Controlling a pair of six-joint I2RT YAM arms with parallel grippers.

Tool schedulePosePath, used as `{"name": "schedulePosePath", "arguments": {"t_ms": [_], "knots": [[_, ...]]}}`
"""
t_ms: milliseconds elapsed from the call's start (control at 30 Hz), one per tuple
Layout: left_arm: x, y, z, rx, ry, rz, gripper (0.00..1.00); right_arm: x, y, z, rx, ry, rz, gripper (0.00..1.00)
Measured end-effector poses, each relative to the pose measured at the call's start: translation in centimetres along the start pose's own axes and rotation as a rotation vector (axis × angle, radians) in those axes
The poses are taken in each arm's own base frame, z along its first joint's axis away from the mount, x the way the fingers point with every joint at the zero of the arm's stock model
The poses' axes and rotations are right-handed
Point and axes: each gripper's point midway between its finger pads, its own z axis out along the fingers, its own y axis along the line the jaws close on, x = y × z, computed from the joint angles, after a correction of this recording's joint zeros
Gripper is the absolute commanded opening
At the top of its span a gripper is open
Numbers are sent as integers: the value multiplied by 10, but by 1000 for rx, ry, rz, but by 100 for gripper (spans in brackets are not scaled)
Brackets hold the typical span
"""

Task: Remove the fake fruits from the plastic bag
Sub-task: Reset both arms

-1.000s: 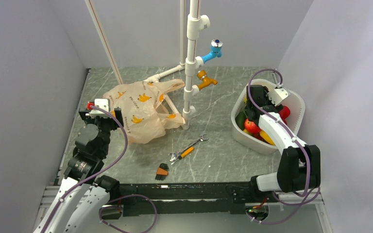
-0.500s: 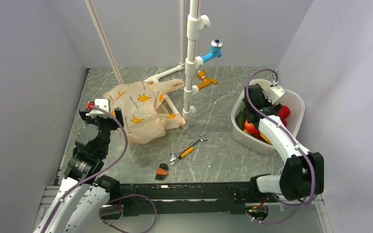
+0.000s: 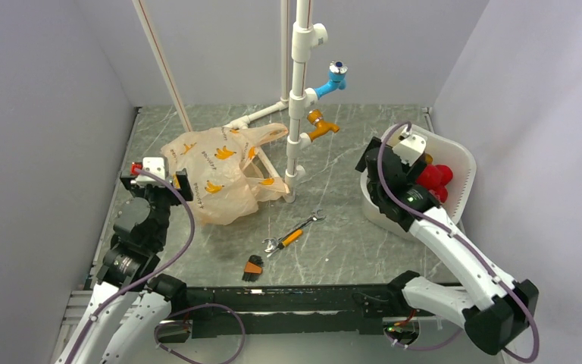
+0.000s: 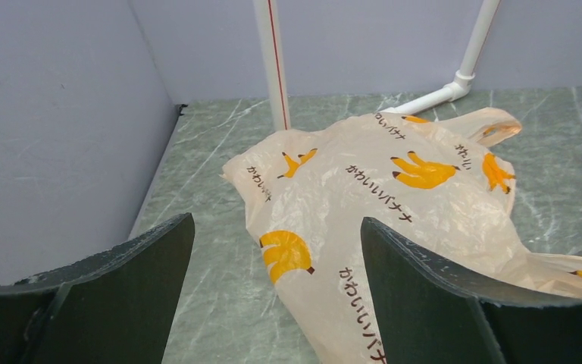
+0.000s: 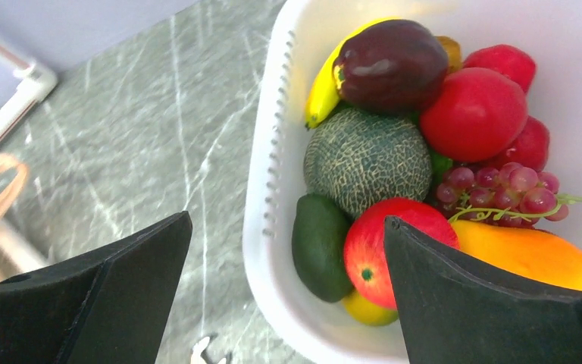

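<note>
A white pipe stand (image 3: 299,91) crowds the plastic bag (image 3: 216,178)'s right edge; its near side lies open.

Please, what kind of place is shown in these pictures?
Probably a robot test booth, not a real kitchen: plain grey walls enclose the table, white pipes carry coloured taps, and a basket holds fake fruit.

Right claw (image 3: 377,168), jaws apart, has drawn back from above the white basket (image 3: 464,161) to its left rim, and the right arm's elbow has swung outward. Left claw (image 4: 276,220) has shifted slightly leftward.
</note>
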Motion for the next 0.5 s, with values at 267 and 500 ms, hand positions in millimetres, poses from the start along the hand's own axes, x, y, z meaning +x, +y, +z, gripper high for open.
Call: {"name": "schedulePosePath", "arguments": {"t_ms": [267, 500], "knots": [[-39, -4, -24, 73, -49, -153, 88, -20, -6, -54, -226, 28, 41, 99], [-111, -4, -68, 208, -195, -315, 89, -63, -32, -111, -406, -90, 168, 99]]}}
